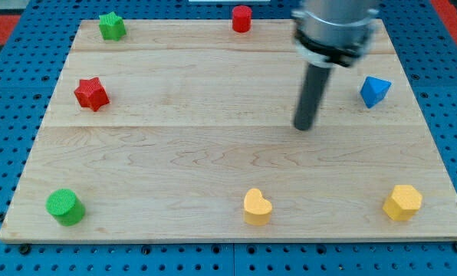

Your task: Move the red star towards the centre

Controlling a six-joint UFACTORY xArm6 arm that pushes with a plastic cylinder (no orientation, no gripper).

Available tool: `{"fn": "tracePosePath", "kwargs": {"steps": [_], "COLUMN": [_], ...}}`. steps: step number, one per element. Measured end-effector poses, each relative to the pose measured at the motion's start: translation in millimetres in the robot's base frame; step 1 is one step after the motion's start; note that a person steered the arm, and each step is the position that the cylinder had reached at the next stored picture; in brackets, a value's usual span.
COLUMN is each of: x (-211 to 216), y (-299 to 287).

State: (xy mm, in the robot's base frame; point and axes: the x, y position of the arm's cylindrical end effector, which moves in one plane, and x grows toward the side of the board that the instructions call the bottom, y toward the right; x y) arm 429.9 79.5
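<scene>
Hovering: my tip [303, 127] rests on the worktop [213, 153], right of centre, touching no block.
Red star [91, 93]: far at the view's left edge, well apart from my tip.
Risk: approaching straight from the right would shove the star off the board; I judge I must circle behind it first.
Risk two: an off-centre push may spin it aside.
Gripper: none fitted; bare rod, holding nothing.
</scene>
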Motion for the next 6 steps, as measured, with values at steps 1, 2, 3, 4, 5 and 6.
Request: {"fn": "tracePosePath", "kwargs": {"steps": [1,2,3,4,5,6], "x": [-2.9,-0.9,-0.9,-13.0,-43.3,-63.8], "y": [-78.9,-180.1,-294.5,-369.0,-353.7,-262.3]}}
